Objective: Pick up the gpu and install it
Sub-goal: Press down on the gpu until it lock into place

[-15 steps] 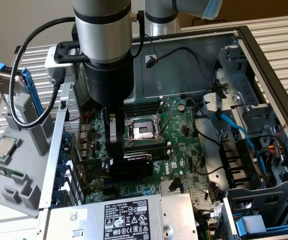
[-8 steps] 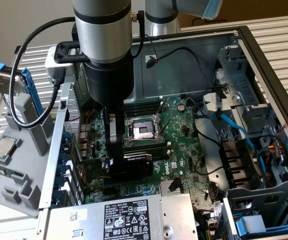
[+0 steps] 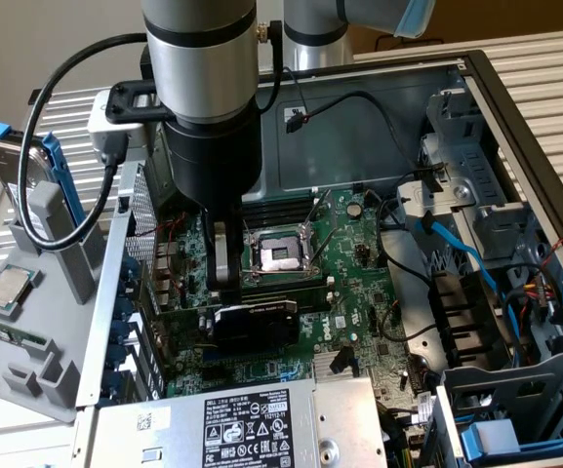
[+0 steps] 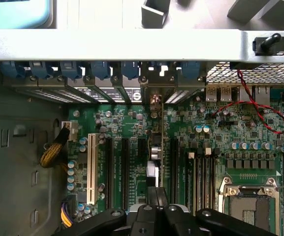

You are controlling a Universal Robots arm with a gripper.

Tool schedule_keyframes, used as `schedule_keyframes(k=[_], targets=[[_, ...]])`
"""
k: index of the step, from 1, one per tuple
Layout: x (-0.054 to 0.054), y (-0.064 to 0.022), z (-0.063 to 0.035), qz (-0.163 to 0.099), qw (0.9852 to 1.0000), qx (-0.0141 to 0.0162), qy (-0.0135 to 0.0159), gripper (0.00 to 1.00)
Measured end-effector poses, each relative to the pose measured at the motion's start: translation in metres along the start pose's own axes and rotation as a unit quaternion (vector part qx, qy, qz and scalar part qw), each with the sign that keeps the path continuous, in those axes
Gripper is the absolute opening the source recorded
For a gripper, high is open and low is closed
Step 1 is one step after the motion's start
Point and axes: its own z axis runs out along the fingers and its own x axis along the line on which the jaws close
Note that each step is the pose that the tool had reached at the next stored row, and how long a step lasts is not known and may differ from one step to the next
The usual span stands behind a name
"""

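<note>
You see gripper clamped on gpu, card standing upright on motherboard, beside CPU socket. Pickup done; full seating in slot unconfirmed, release pending.

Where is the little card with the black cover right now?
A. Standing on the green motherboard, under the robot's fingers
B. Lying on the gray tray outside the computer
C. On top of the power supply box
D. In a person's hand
A. In the exterior view the gpu stands on edge on the motherboard, with the gripper shut on its top edge.
</note>
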Motion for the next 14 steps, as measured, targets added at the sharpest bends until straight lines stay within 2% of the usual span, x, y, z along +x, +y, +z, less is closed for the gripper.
schedule_keyframes(k=[14], targets=[[-0.0006,-0.0014,-0.0001,0.0,1.0,0.0,0.0,0.11]])
